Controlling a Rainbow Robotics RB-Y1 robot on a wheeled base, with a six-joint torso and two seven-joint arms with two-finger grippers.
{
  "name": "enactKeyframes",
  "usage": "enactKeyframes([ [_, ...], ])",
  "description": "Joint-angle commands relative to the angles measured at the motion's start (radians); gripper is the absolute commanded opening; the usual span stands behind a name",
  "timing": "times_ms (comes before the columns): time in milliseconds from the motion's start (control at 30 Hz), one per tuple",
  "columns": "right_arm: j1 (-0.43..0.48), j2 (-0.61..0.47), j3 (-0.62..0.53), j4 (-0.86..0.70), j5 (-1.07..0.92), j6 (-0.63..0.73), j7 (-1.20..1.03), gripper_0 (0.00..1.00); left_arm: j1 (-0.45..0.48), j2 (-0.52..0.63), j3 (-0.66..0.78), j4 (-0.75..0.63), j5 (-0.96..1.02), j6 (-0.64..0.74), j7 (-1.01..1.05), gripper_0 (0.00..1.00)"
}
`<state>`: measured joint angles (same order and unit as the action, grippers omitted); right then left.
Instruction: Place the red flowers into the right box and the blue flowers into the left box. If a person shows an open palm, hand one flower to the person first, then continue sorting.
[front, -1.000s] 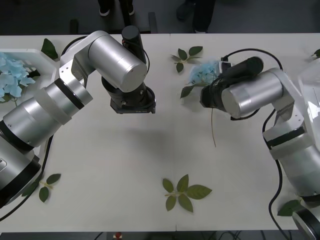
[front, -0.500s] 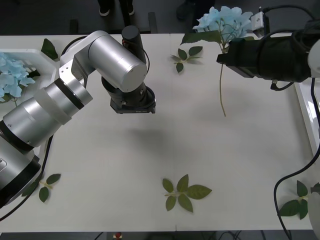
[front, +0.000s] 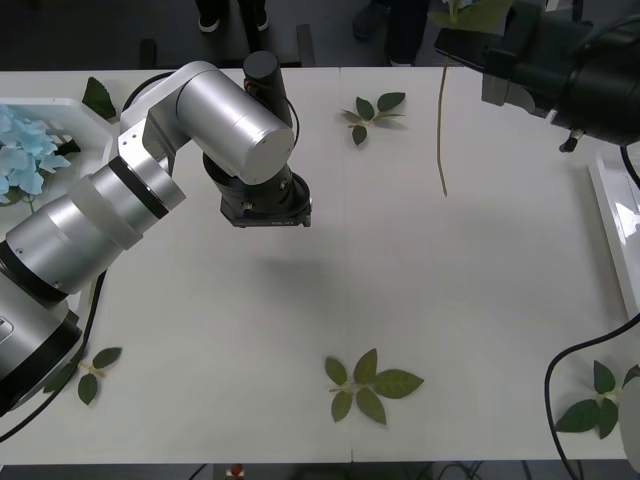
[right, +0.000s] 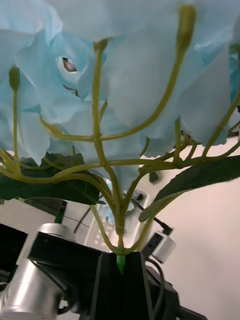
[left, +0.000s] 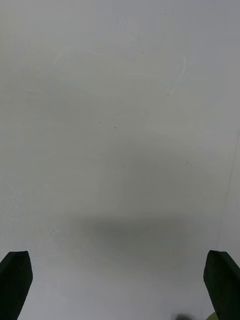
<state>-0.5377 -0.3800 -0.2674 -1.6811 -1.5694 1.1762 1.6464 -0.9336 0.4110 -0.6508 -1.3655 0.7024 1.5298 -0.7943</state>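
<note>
Table: white top (front: 300, 330) spread across the front view, dark floor along the upper edge, loose leaf sprigs (front: 368, 384) low in the centre and near the top.
Flower: I had one blue flower (right: 125, 75) off the table; its thin stem (front: 441, 130) hung down at the upper right of the front view, the head cut off by the top edge.
Right gripper: (right: 120, 272) clamped on the stem just under the head, black fingers (right: 107, 287) pressed together, bloom spreading above them in the wrist view.
Right arm: raised high at the upper right, forearm reaching in from the right edge.
Left gripper: (left: 117, 285) fingers wide apart, holding nothing, pointed straight down at bare table.
Left arm: bent over the upper centre-left, idle.
Left box: (front: 70, 108) at the left edge, blue heads (front: 25, 150) already inside.
Right box: rim (front: 612, 230) at the right edge.
Step, as I judged it: hand this flower across to the left gripper.
Doing it well: I reckoned the dangling stem should stay out where the left gripper can take it, and the grip should hold firm until the left gripper had closed on the stem.
</note>
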Motion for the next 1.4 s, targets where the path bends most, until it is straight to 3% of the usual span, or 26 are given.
enactKeyframes([
  [33,-0.015,0.035,0.002,0.018,-0.113,-0.026,0.121,0.0,-0.031,0.025,0.014,-0.026,-0.008,-0.01,-0.033,1.0],
  [233,-0.005,0.039,0.043,0.055,-0.264,-0.069,0.164,0.0,-0.031,0.025,0.014,-0.026,-0.008,-0.011,-0.034,1.0],
  [500,-0.002,0.039,0.071,0.057,-0.271,-0.095,0.174,0.0,-0.031,0.028,0.014,-0.026,-0.008,-0.013,-0.039,1.0],
  [733,-0.002,0.038,0.074,0.055,-0.271,-0.096,0.165,0.0,-0.033,0.173,0.014,-0.056,0.157,-0.08,-0.198,1.0],
  [933,-0.002,0.039,0.074,0.055,-0.271,-0.098,0.164,0.0,-0.031,0.339,0.014,-0.056,0.445,-0.178,-0.454,1.0],
  [1067,-0.002,0.039,0.079,0.057,-0.271,-0.101,0.162,0.0,-0.031,0.405,0.014,-0.056,0.732,-0.316,-0.626,1.0],
  [1167,-0.002,0.038,0.085,0.057,-0.271,-0.105,0.164,0.0,-0.013,0.425,0.016,-0.02,1.114,-0.445,-0.775,1.0],
  [1300,-0.001,0.039,0.091,0.055,-0.267,-0.116,0.168,0.0,0.021,0.413,0.016,0.042,1.551,-0.508,-1.059,1.0],
  [1400,-0.002,0.038,0.094,0.055,-0.254,-0.121,0.17,0.0,0.03,0.396,0.016,0.074,1.694,-0.488,-1.169,1.0],
])
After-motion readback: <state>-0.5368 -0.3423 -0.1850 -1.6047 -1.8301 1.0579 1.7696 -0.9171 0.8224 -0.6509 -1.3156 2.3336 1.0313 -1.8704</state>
